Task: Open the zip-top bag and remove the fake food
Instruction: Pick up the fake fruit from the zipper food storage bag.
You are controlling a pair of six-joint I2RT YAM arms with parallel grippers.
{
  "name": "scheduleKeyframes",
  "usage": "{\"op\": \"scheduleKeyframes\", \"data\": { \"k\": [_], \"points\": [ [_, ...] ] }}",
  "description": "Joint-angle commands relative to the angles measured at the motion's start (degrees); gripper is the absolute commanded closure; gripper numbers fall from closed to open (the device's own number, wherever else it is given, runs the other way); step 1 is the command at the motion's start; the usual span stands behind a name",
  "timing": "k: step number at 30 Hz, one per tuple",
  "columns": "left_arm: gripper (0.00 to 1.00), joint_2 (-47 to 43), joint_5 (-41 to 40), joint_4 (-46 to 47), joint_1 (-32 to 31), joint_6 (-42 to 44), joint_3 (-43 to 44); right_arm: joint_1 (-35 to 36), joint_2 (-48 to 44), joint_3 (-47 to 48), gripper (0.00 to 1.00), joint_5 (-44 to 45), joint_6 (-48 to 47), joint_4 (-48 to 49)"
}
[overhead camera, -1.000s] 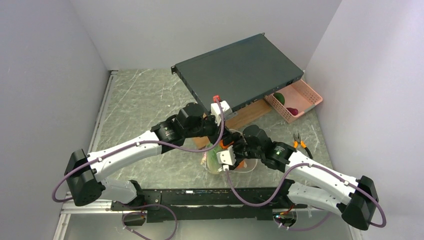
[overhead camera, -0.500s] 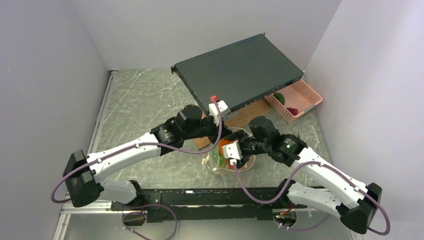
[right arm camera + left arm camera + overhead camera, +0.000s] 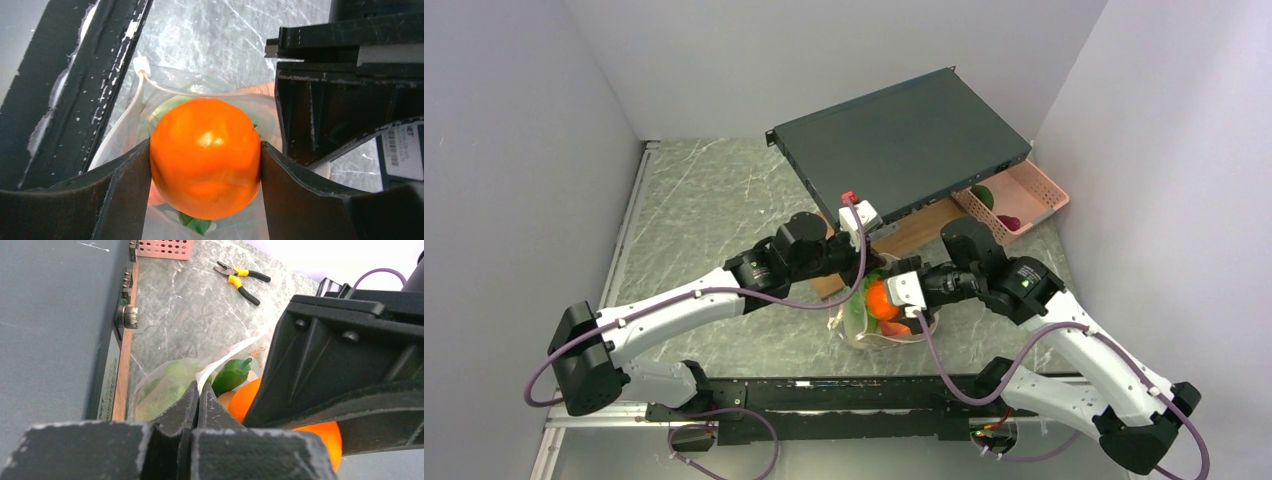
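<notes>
The clear zip-top bag [image 3: 860, 333] lies open on the marble table in front of the arms. My left gripper [image 3: 865, 265] is shut on its white rim [image 3: 215, 362], with the jaws pressed together on the plastic [image 3: 198, 390]. My right gripper [image 3: 205, 159] is shut on a round orange toy fruit [image 3: 205, 135] and holds it just above the bag's mouth; the fruit also shows in the top view [image 3: 878, 299]. A green pepper [image 3: 231, 374], a leafy green piece [image 3: 162, 387] and a red piece [image 3: 894, 328] are still inside the bag.
A dark rack unit [image 3: 904, 140] rests tilted on a wooden block [image 3: 921, 232] just behind the bag. A pink lattice basket [image 3: 1029, 190] with two toy pieces stands at the back right. Yellow-and-black-handled pliers [image 3: 1024, 288] lie right of the bag.
My right gripper has drawn back up and to the right out of the bag with the orange fruit in it. My left gripper has kept its hold on the rim.
</notes>
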Motion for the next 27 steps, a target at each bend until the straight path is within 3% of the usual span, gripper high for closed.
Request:
{"op": "scheduleKeyframes", "data": {
  "k": [1, 8, 27],
  "points": [
    [1.0, 0.3, -7.7, 1.4, 2.0, -1.9, -1.9, -2.1, -0.7, 3.5, 0.92, -4.7, -0.1, -5.8],
    [1.0, -0.2, -8.9, 1.5, 2.0, -2.6, -2.8, -8.4, -1.7, 5.0, 0.97, -10.9, 3.3, -9.3],
    [1.0, -0.9, -10.3, 1.1, 2.0, -2.9, -3.4, -29.4, -8.4, 0.8, 0.99, -24.4, 27.7, 3.9]
  ]
}}
